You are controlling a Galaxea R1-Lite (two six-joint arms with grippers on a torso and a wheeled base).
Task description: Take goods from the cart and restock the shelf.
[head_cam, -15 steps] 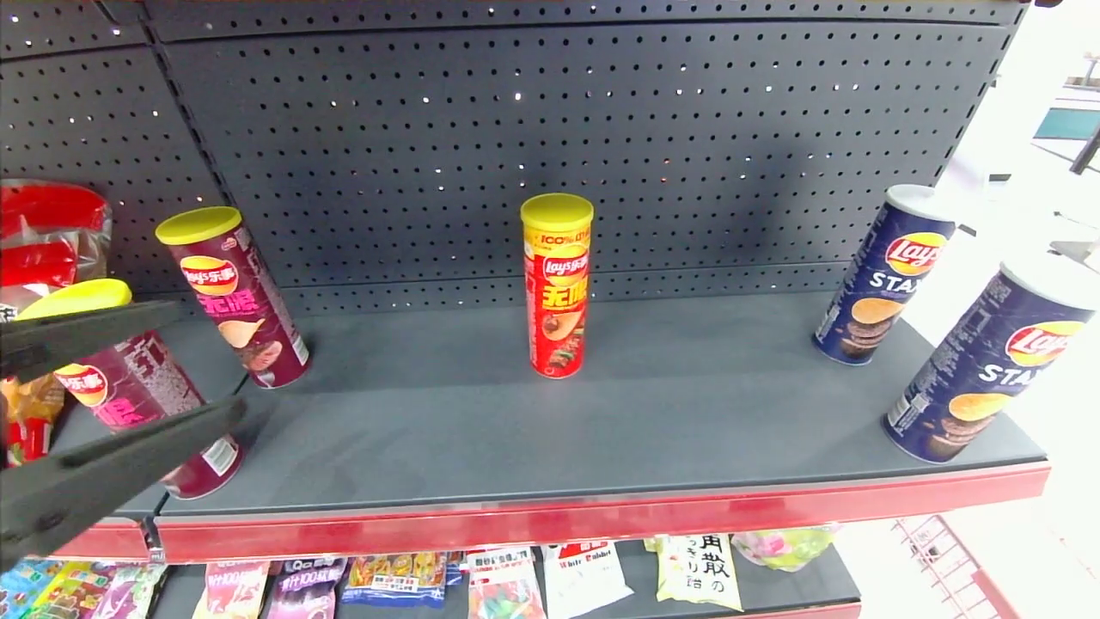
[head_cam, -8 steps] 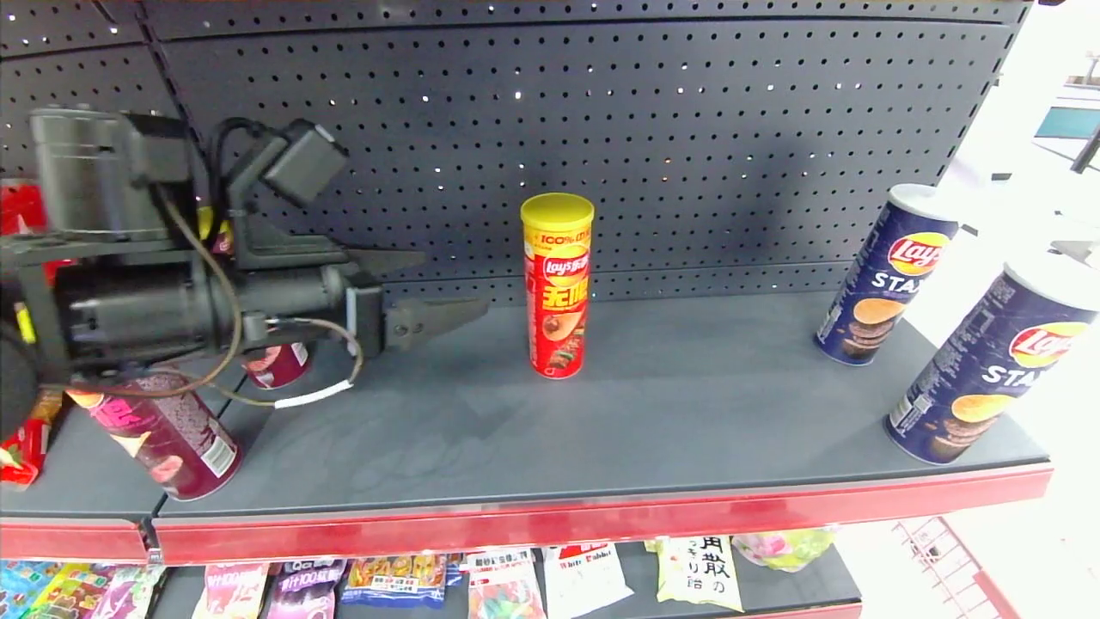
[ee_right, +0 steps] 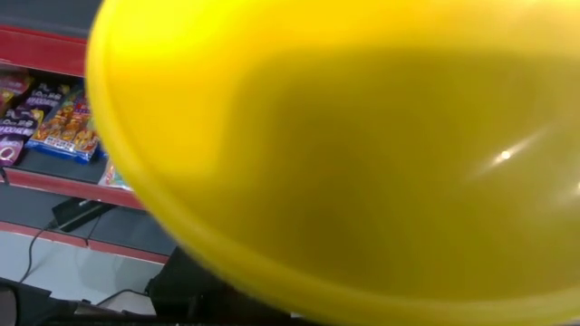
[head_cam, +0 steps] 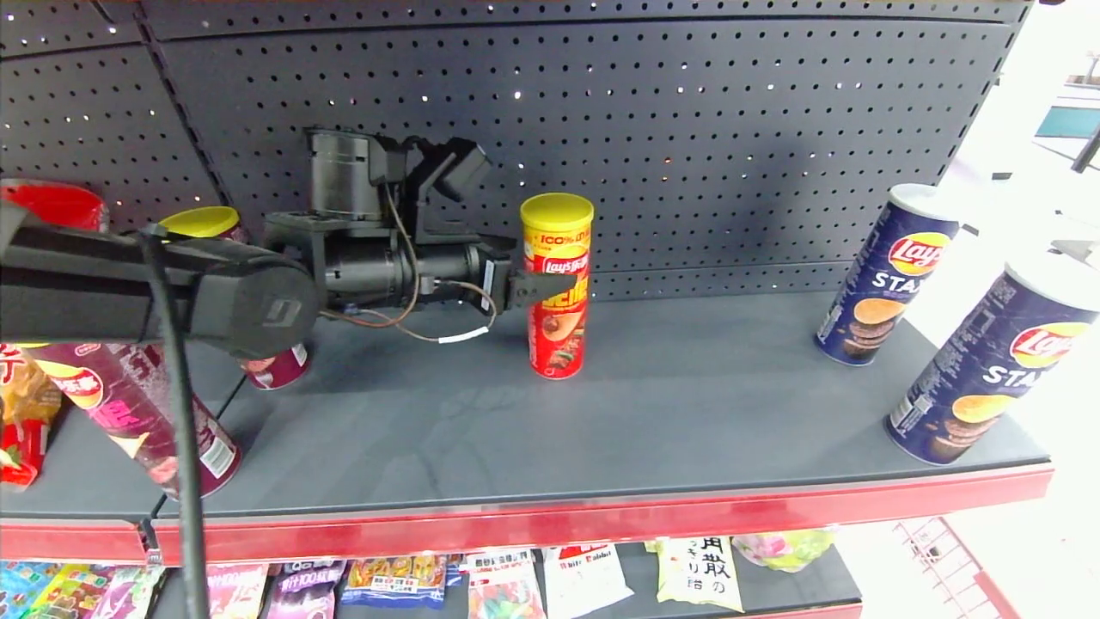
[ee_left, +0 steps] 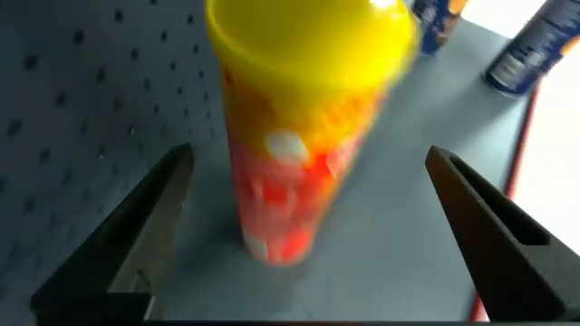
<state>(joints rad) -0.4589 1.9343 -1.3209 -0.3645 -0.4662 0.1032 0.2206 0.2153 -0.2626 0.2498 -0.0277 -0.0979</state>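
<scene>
Glossy can (head_cam: 559, 340), matt metal shelf (head_cam: 653, 413)

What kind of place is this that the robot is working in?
Most likely a shop or supermarket aisle, or a mock-up of one: a pegboard-backed shelf with a red front edge, chip cans standing on it, and snack packets displayed underneath.

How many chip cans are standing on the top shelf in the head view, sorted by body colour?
Red can: 1
Maroon cans: 2
Blue cans: 2
Total: 5
</scene>
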